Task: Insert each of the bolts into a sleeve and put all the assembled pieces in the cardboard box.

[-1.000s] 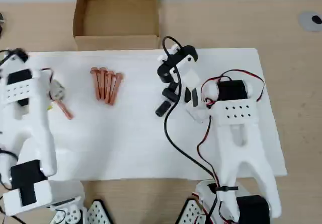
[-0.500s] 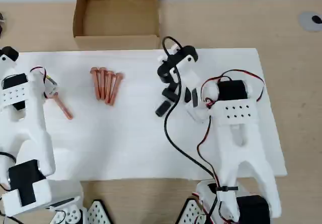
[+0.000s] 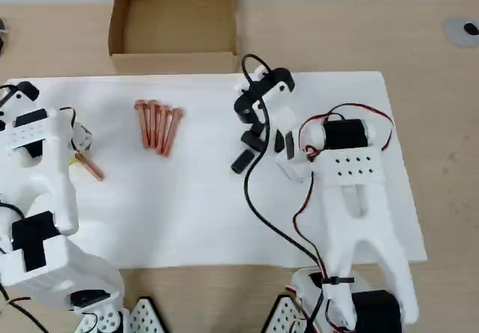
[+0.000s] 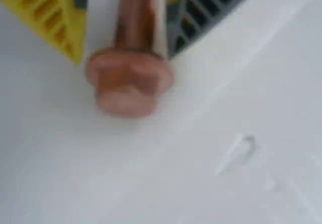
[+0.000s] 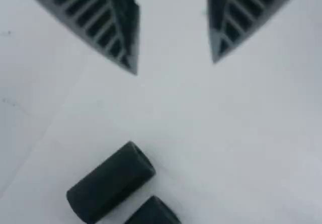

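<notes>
Table (image 3: pixel 438 116) w/ white sheet (image 3: pixel 187 213), cardboard box (image 3: pixel 174 63)

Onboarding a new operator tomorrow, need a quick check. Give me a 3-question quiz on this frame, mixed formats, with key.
1. True or false: the left end effector is open around a copper bolt.
2. What shows inside the cardboard box? A) assembled pieces B) nothing C) loose sleeves
3. Fill in: the right end effector, above the white mat near a black sleeve, has its jaws ____.
Key: 1 true; 2 B; 3 open.
</notes>
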### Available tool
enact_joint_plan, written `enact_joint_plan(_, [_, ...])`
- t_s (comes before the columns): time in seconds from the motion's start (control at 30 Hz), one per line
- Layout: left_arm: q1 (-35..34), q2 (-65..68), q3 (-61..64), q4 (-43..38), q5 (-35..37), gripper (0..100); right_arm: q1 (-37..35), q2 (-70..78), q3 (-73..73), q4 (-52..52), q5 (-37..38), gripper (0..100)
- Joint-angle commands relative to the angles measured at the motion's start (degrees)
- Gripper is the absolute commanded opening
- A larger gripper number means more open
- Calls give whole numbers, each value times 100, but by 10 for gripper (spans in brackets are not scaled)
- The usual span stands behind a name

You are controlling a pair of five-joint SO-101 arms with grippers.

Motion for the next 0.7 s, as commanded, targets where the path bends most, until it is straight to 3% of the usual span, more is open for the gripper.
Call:
enact_joint_plan(0.0, [-26, -13, -273, -35, 26, 127, -101, -13, -110, 26, -35, 133])
enact_joint_plan(0.5, [-18, 4, -264, 185, -141, 127, -127, -40, -171, 202, -35, 133])
enact_joint_plan(0.67, [79, 13, -246, 193, -167, 125, -620, -611, -277, 686, -44, 132])
